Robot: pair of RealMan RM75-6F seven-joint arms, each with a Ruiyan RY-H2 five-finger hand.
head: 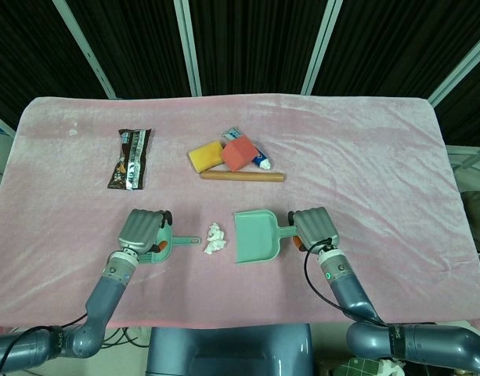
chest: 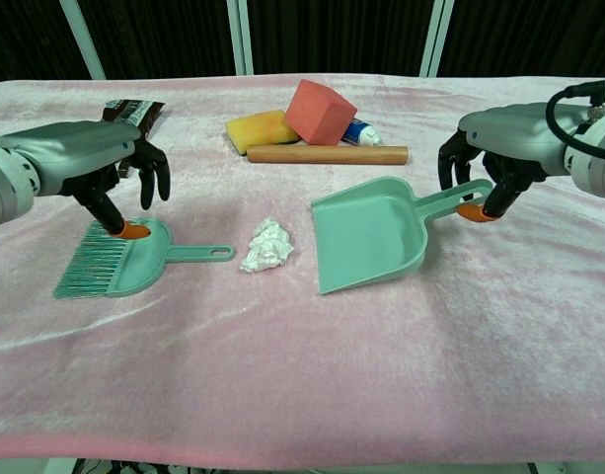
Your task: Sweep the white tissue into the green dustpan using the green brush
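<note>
The green brush (chest: 119,259) lies on the pink cloth, bristles to the left and its handle (head: 185,240) pointing right at the white tissue (chest: 267,245) (head: 215,238). My left hand (chest: 95,163) (head: 144,229) hovers over the brush head with fingers spread downward. Its orange thumb tip touches the head, and nothing is gripped. Right of the tissue sits the green dustpan (chest: 366,232) (head: 254,235), its mouth turned toward the tissue and slightly toward me. My right hand (chest: 490,148) (head: 314,227) grips the dustpan's handle (chest: 450,200).
Behind the tissue lie a wooden rod (chest: 327,154), a yellow sponge (chest: 261,128), a red cube (chest: 319,112) and a small tube (chest: 364,133). A brown snack packet (head: 130,158) lies at the back left. The table's front edge is well below the brush and dustpan.
</note>
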